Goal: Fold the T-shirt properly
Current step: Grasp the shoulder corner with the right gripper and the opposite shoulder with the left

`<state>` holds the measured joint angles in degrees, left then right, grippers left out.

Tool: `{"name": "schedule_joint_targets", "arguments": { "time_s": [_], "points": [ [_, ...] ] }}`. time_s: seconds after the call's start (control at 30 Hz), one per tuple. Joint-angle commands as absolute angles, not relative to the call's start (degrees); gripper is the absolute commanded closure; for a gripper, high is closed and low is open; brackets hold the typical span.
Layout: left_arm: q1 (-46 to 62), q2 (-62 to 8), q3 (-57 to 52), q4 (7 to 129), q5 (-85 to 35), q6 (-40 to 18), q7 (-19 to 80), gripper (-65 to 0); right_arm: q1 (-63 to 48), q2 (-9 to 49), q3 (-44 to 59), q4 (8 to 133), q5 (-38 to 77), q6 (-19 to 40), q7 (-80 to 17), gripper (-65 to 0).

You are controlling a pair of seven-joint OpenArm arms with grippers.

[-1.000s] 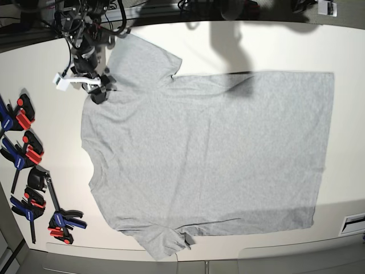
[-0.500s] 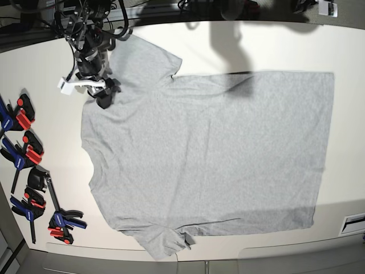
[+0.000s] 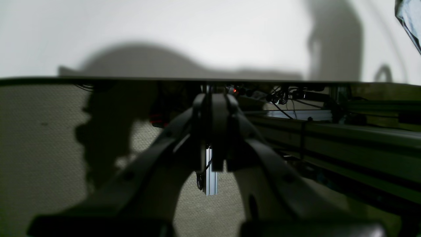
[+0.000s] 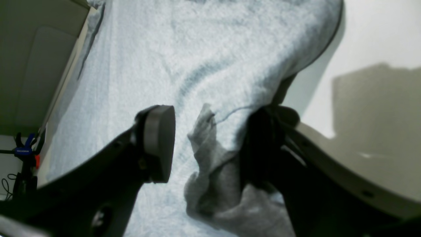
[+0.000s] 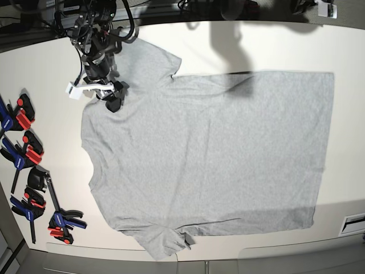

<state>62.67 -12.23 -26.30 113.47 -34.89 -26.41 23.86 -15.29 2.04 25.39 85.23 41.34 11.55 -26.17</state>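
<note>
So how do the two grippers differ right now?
The right gripper stands part open with a bunched edge of the T-shirt between its fingers; the left gripper is shut on nothing. The right one is down at the shirt, on the table; the left one hangs off the table, near its edge, away from the cloth. Both have dark, curved fingers.

Most of the table is seen from overhead in the base view. Cloth near its far-left corner is seen close-up by the right wrist; the left wrist is aimed mostly down, past the table's edge.
</note>
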Motion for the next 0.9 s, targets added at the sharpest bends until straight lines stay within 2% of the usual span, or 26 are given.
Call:
{"name": "schedule_joint_targets", "arguments": {
  "time_s": [0.0,0.07,0.1,0.23,0.27,0.33,0.43,0.47,0.53,0.67,0.87],
  "points": [
    [63.4,-12.4,-26.6,114.3,-35.7,-26.8,22.7,-2.7,-15.3,2.4,25.5,85.8,40.6,10.2,-26.5,-34.0],
    [62.9,-12.4,-26.7,114.3,-35.6,-26.8,21.9,-2.7,-15.3,2.4,25.5,85.8,39.9,8.6,-26.5,-32.4],
    [62.5,-12.4,-26.7,114.3,-35.6,-26.8,21.2,-2.7,-15.2,2.4,25.5,85.8,39.0,8.3,-26.5,-28.5],
    [60.9,-12.6,-26.7,114.3,-35.4,-26.8,17.3,-2.7,-15.2,2.4,25.5,85.8,38.9,8.6,-27.3,0.0],
    [60.2,-12.6,-26.7,114.3,-34.9,-26.8,16.8,-3.1,-15.2,2.4,25.5,85.8,38.9,9.1,-27.9,0.0],
    [58.4,-12.6,-27.4,114.3,-33.2,-25.8,16.4,-8.6,-15.2,2.4,25.5,85.8,38.9,10.6,-28.8,0.0],
    [55.2,-14.5,-29.4,114.3,-33.1,-18.3,16.7,-23.6,-15.2,2.4,25.5,85.8,38.9,11.7,-29.0,0.0],
    [53.8,-15.5,-30.5,114.3,-33.1,-16.3,17.3,-26.3,-15.3,2.4,25.5,85.8,38.8,11.6,-29.0,0.0],
    [50.4,-17.6,-33.3,114.0,-33.2,-14.1,19.9,-26.7,-15.2,2.4,25.5,85.8,37.6,11.6,-29.1,0.0],
    [42.8,-22.2,-38.5,110.1,-38.3,-13.5,24.0,-26.7,-15.2,2.4,25.5,85.8,37.5,11.6,-29.1,0.0],
    [31.2,-28.0,-39.9,91.6,-45.5,-13.8,26.9,-26.7,-15.3,2.4,25.5,85.8,37.4,11.6,-29.5,0.0]
  ]
}}
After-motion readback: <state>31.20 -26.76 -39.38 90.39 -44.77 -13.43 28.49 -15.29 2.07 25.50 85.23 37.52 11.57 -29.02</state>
